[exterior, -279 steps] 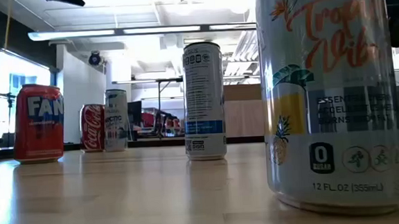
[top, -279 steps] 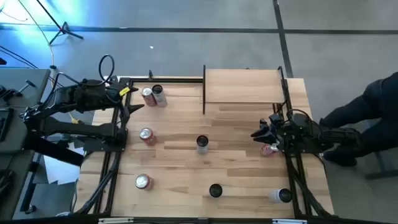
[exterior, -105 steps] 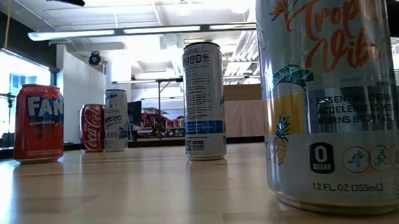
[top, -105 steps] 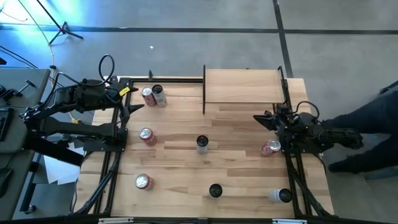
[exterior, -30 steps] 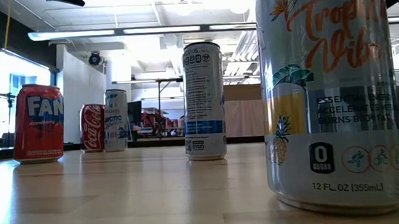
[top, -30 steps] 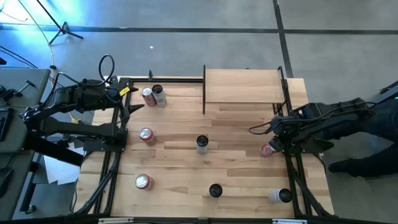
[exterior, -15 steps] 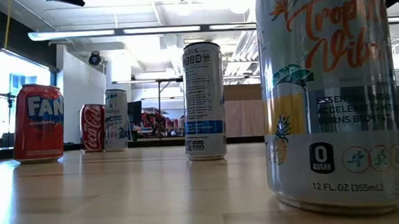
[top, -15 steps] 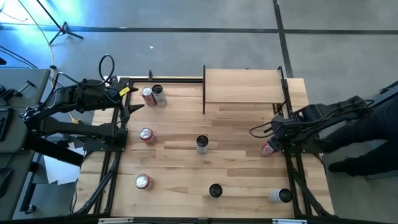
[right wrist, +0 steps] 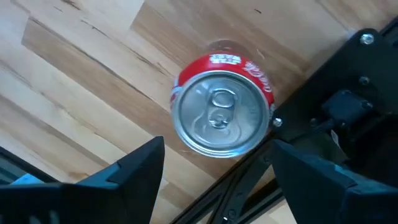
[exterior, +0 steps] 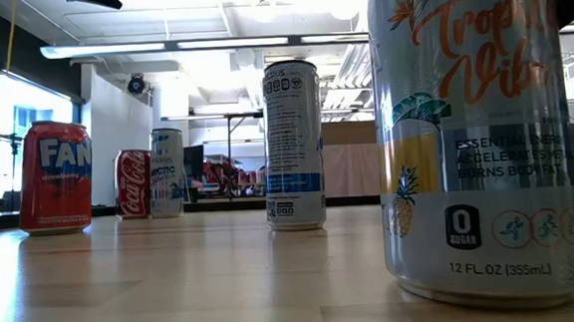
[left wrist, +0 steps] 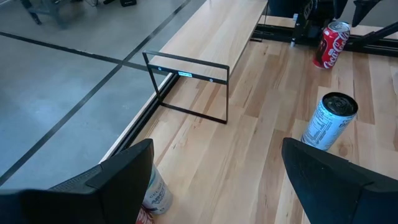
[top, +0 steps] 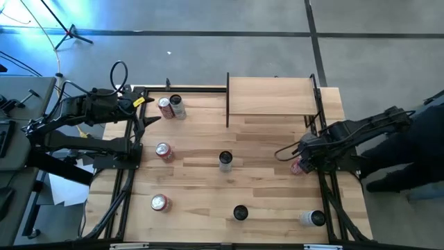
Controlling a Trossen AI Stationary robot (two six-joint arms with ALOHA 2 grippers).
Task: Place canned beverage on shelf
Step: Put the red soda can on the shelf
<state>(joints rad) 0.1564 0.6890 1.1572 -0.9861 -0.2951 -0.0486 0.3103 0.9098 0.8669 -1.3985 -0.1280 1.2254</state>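
Wood tabletop (top: pixel 263 194) holds many cans, and the right gripper (right wrist: pixel 214 165) hangs w/ fingers wide apart right over the red Coca-Cola can (right wrist: pixel 222 121) by the table's right edge, holding nothing; the shelf (top: pixel 272 96) sits at the far side, no can on it yet. Left gripper (left wrist: pixel 214 180) waits wide open at the far left. Risk: can stands tight beside the black frame (right wrist: pixel 348 112), so one finger could bump it & tip the can. Labels I can read: "FAN" can (exterior: pixel 56 177), "Tropi… Vib…" can (exterior: pixel 477 129), "12 FL. OZ".

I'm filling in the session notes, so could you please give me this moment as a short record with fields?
target can: red cola can, upright at the table's right edge
right gripper: right gripper directly above the red cola can, fingers open on either side, not gripping
left gripper: left gripper open, waiting at the table's left side
shelf: shelf at the far edge, nothing on it
other cans: seven more standing on the tabletop
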